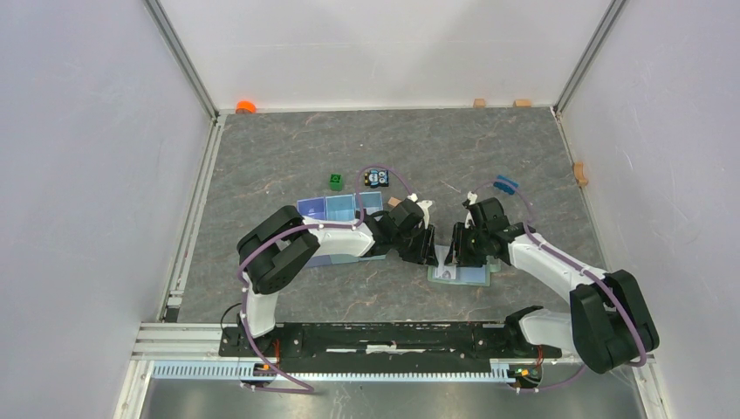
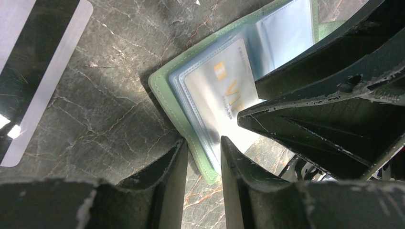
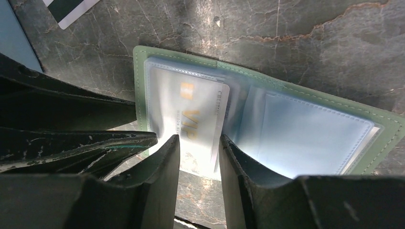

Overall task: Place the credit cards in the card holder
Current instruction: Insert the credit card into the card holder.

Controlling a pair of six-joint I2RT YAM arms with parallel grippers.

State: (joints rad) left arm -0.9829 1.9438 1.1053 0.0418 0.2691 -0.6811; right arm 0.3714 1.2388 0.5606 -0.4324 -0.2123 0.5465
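The left gripper (image 2: 203, 160) fills the bottom of its own view, jaws narrowly spread. The near corner of the card holder (image 2: 167, 100) lies in the slot between them, but whether the fingers touch it cannot be told. The holder lies open and flat on the table (image 2: 95, 124). The right gripper (image 3: 198, 160) is likewise narrowly spread. It straddles the near edge of a whitish credit card (image 3: 191, 112) with gold lettering, which sits in a clear pocket of the holder. An empty pale blue pocket lies beyond the right-hand finger. A striped card (image 2: 36, 67) lies on the table well out to the left of the left jaws. From above, the left arm (image 1: 279, 253) folds at the elbow and reaches rightward, while the right arm (image 1: 558, 262) reaches leftward. Both wrists tip downward and face each other, close together over the holder.
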